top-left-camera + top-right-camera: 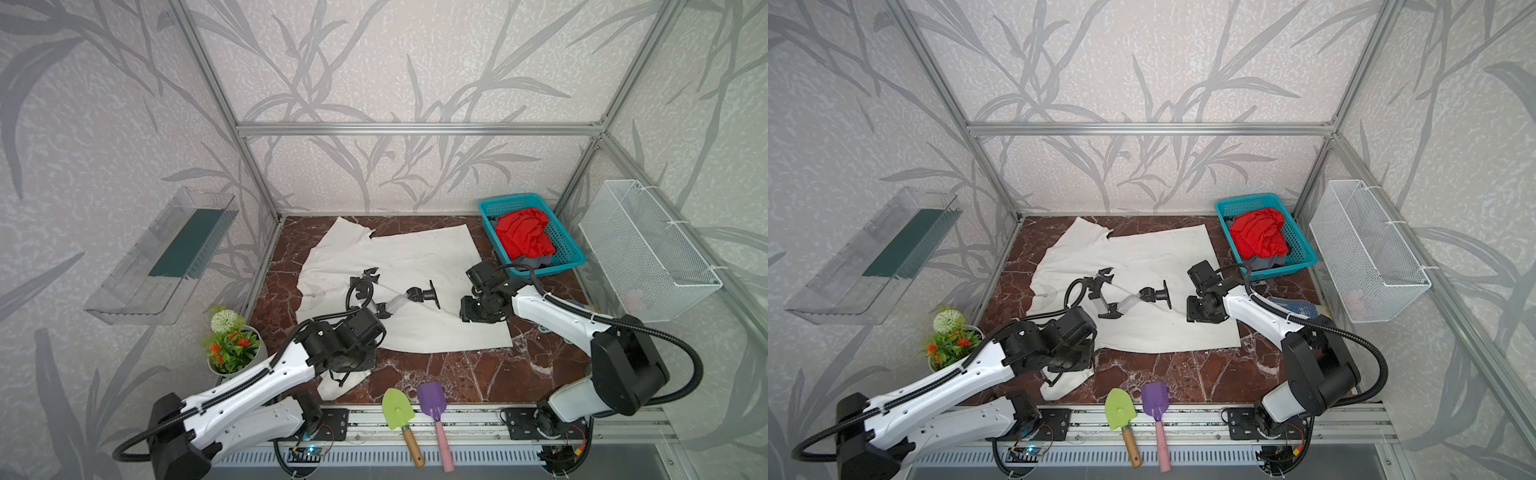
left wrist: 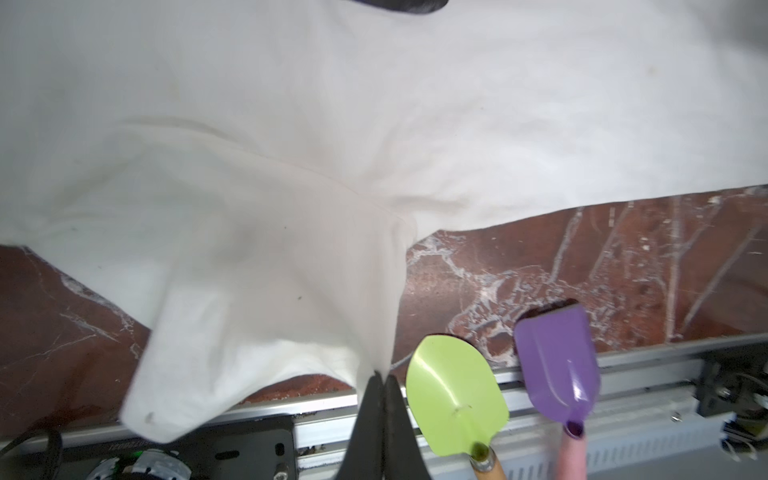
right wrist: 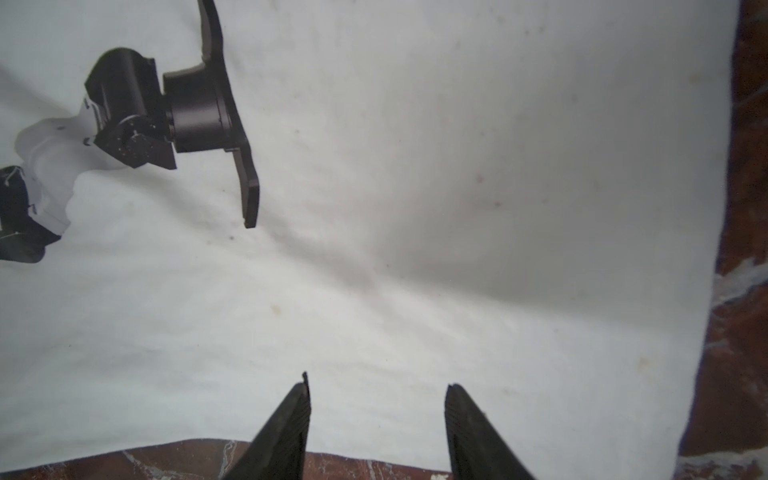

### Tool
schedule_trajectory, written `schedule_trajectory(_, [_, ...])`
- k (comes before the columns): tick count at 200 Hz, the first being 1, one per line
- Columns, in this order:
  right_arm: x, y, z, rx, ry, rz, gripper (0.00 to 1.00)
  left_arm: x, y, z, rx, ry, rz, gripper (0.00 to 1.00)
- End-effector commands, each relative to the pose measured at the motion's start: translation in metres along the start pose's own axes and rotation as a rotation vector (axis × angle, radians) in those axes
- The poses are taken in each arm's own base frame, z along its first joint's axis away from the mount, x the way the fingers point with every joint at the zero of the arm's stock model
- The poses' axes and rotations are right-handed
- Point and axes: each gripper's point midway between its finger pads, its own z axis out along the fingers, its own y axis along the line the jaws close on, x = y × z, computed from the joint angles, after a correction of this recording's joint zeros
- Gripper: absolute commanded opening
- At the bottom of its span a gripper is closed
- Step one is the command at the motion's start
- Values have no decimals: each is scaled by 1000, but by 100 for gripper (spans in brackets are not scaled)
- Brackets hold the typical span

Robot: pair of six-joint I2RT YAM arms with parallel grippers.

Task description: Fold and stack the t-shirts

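I have left tool [image 2: 381, 376] clamped on a sleeve [image 2: 249, 332] of the large cream-white cloth t-shirt with robot-arm print [image 1: 419, 257], spread mid-frame on brown marble tabletop [image 1: 457, 374] | right tool [image 3: 378, 386] jaws parted, empty, over its lower-right corner | risk: thin edge pinch slips, sleeve drops mid-fold.

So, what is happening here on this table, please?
A two-armed robot is working on the cream-white t-shirt, which lies spread on the marble table. The left pincer is shut on the cloth at the near sleeve. The right pincer hangs open over the shirt's near right corner and grips nothing. No fold is made yet. The red t-shirt lies crumpled in the teal basket, on top of a grey t-shirt.
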Motion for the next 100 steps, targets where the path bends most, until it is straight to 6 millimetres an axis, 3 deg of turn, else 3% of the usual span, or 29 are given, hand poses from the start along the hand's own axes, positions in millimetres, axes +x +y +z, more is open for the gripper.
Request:
schedule_trajectory(1, [1,-1,4,-4,9,-8,54,4,8,-15,-10,12,22,0])
schedule_trajectory(18, [1,-1,5,-6,7,-7,53,4,6,-6,-13,27,26,11])
schedule_trajectory(31, [2,-1,6,-7,12,-10,53,-1,4,3,-33,19,34,30])
schedule_trajectory(41, [2,0,6,-10,12,-12,54,-11,7,6,-71,-20,31,38])
schedule_trajectory(74, [1,1,4,-13,10,-13,53,-54,34,-2,-222,-205,-47,41])
schedule_trajectory(100, [0,4,6,-23,16,-13,53,-83,63,18,-259,-242,-157,41])
